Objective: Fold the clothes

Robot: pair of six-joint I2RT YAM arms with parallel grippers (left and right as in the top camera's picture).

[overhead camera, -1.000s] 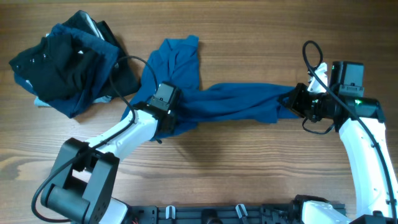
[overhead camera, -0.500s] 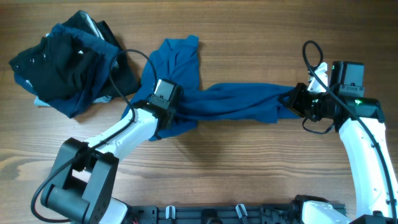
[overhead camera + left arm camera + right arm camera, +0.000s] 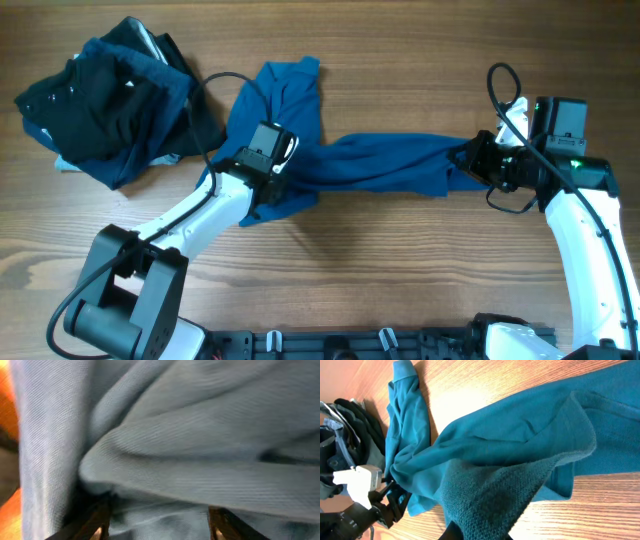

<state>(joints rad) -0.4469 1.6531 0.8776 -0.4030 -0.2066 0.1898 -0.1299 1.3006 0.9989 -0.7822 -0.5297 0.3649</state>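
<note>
Item: mid-blue shirt (image 3: 380,165), bunched and drawn into a band across the middle of the wooden table (image 3: 400,270), a sleeve turned toward the far edge.

Right end: clamped in the right gripper (image 3: 478,162).

Left part: left gripper (image 3: 272,178) set into the folds, fingers (image 3: 97,522) standing apart and cloth filling its view.

Adjacent: navy-black garment heap (image 3: 100,105), far left and just beside the shirt, with a black cable (image 3: 205,95) looping across the heap's edge.

You work at a robotics lab bench: a wood-grain table (image 3: 400,270) with two cabled white arms (image 3: 190,215) mounted on a black base rail (image 3: 380,342).
</note>
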